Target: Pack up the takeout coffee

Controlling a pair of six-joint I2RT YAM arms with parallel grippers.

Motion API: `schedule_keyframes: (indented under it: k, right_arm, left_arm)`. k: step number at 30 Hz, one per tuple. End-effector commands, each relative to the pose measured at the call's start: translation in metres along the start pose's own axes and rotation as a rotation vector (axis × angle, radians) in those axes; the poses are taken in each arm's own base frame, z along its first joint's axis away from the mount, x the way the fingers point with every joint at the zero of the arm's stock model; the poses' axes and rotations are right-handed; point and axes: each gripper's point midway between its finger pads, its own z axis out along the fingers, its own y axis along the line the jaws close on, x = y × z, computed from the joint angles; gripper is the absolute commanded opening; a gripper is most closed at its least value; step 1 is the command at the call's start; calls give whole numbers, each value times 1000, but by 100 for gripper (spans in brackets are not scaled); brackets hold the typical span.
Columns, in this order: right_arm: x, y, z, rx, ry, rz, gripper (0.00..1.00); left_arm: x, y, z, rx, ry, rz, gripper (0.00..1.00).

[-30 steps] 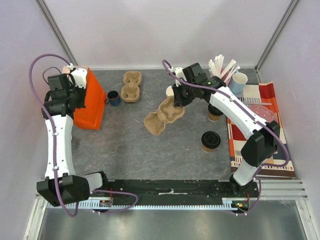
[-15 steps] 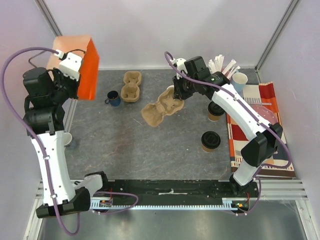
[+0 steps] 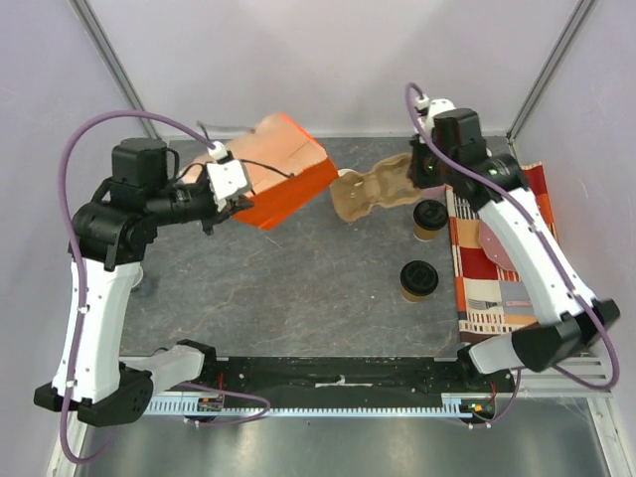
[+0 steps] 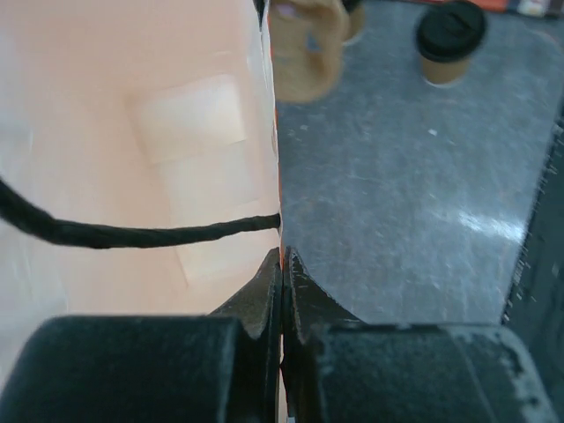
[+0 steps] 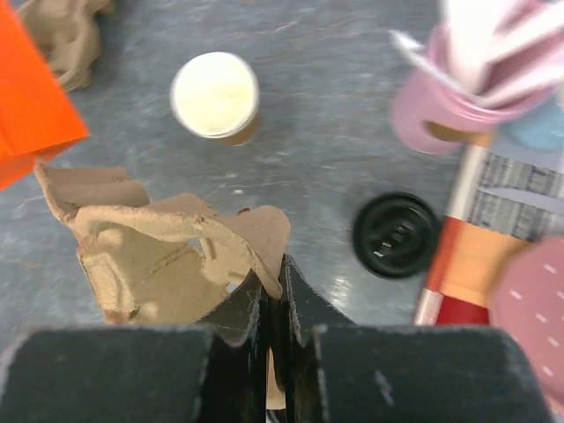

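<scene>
Two coffees, upper cup (image 3: 428,219) and lower cup (image 3: 418,279), stand unpacked at centre right of the overhead frame, with my right gripper (image 3: 421,171) pinched on the cardboard carrier (image 3: 376,191) just above them and my left gripper (image 3: 237,203) clamped on the orange bag (image 3: 286,169), upper middle.

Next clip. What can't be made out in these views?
Top view: the orange bag, held by the left gripper, hides the table beneath it.
Left wrist: the cup carrier is blurred and cut off by the top edge.
Right wrist: the pink holder is blurred; its contents run off the top edge, unidentifiable.
</scene>
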Motion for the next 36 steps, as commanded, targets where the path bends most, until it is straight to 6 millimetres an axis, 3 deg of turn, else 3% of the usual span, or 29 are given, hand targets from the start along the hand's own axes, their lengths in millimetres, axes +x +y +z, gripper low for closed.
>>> schedule_keyframes:
  k: [1, 5, 11, 15, 16, 17, 19, 23, 29, 36]
  right_arm:
    - [4, -58, -43, 285, -48, 18, 0]
    - [14, -75, -64, 351, -54, 28, 0]
    - [20, -86, -79, 400, -62, 35, 0]
    - [15, -86, -80, 394, -71, 37, 0]
    - [13, -85, -80, 394, -72, 33, 0]
    - [12, -85, -80, 393, -73, 34, 0]
    - [12, -87, -81, 399, -76, 35, 0]
    - [14, -84, -77, 379, -64, 32, 0]
    - [13, -74, -71, 321, -68, 32, 0]
    - [-6, -66, -75, 284, -128, 62, 0]
  left_arm:
    - [9, -48, 8, 234, -5, 138, 2]
    - [21, -72, 26, 357, 1, 177, 2]
    - [35, -93, 38, 458, 27, 223, 2]
    - [48, -108, 50, 489, 40, 201, 2]
    - [63, -113, 56, 490, 83, 171, 2]
    - [59, -112, 58, 462, 55, 207, 2]
    - [77, -120, 63, 462, 97, 213, 2]
    - [92, -136, 64, 498, 124, 192, 2]
    - [98, -137, 71, 483, 167, 172, 2]
    - [97, -136, 70, 440, 217, 43, 2]
